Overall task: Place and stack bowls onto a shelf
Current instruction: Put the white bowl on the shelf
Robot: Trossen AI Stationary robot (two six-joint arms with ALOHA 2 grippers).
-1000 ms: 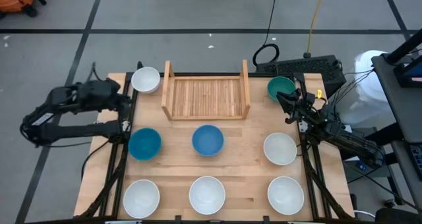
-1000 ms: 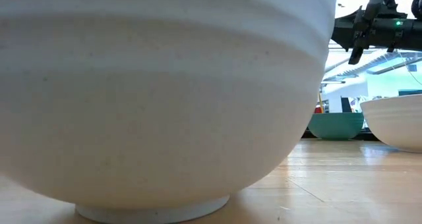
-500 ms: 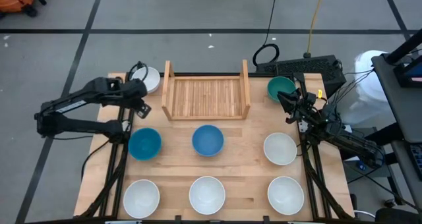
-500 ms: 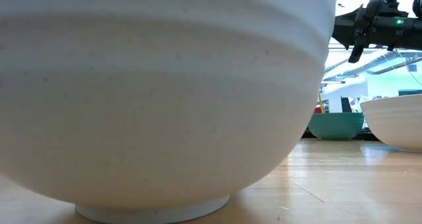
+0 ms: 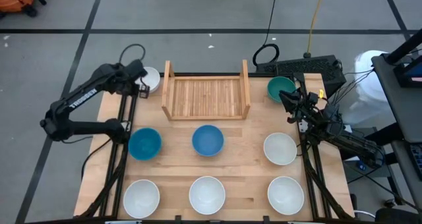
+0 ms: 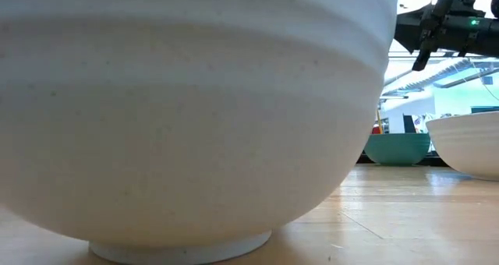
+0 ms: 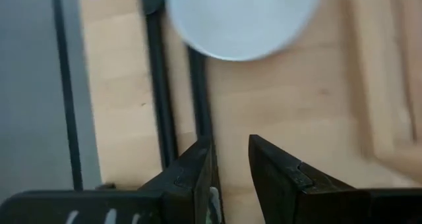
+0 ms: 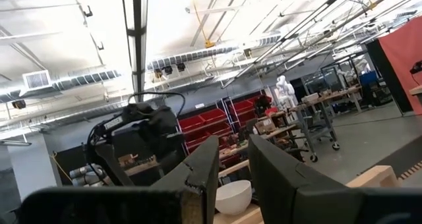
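Wooden slats of the shelf (image 5: 206,96) lie bare between its two upright side boards — no bowl has been placed on it, so by my reading the task is at its very start and all the placing and stacking is left.

Every bowl visible in the high view sits on the desk (image 5: 241,155) itself. A white bowl (image 5: 149,79) stands just beside the shelf's left board, and the dark green bowl (image 5: 281,87) stands near its right board. In front of the shelf are two blue bowls (image 5: 145,143) (image 5: 208,140) and a white one (image 5: 280,148) in a row; three more white bowls (image 5: 142,197) (image 5: 207,194) (image 5: 285,194) line the near edge. That makes eight in view, all single, none stacked.

The left tool (image 5: 136,76) hangs at the far left corner, close to the white bowl there; in its wrist view the fingers (image 7: 270,165) stand a little apart with nothing between them, the bowl (image 7: 241,20) ahead and untouched. I take this for the approach to a first pick.

The right tool (image 5: 290,104) waits just beside the green bowl, raised off the desk in the low view, its fingers (image 8: 277,168) slightly parted and pinching nothing.
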